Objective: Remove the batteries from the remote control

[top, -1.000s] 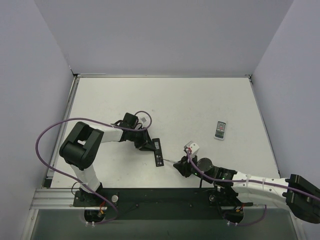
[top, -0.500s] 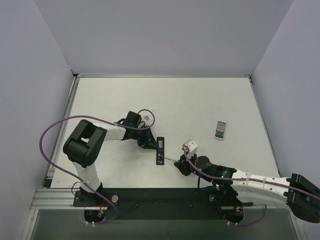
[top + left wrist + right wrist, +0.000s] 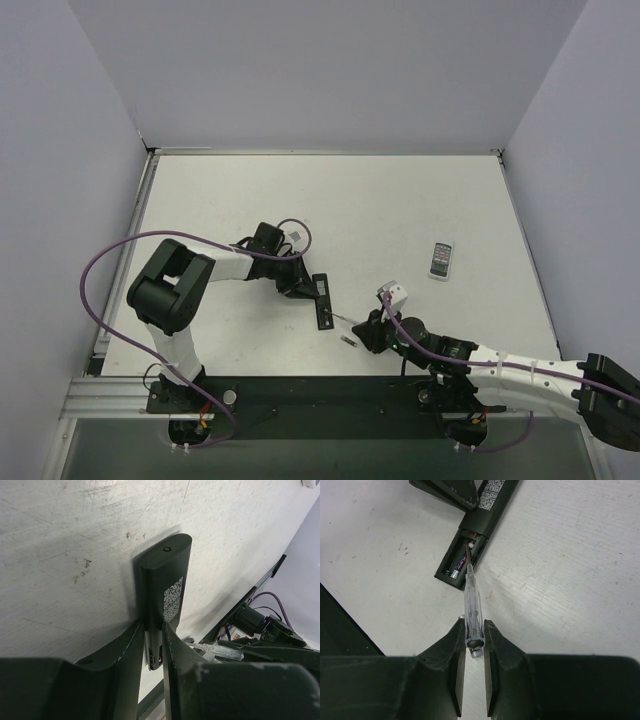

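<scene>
The black remote control lies on the white table, back side up, with its battery bay open at the near end. My left gripper is shut on the remote's sides. My right gripper is shut on a pale translucent strip tool whose tip pokes into the open bay. One battery sits in the bay. Another battery lies loose on the table under the tool, right at my right fingertips.
A whitish flat block lies to the right of the table's middle. The dark front rail runs along the near edge, close behind the right gripper. Grey walls close in the table on three sides.
The right gripper and tool have turned a little. A battery now lies on the table beside the remote's near end. The left gripper keeps hold of the remote.
</scene>
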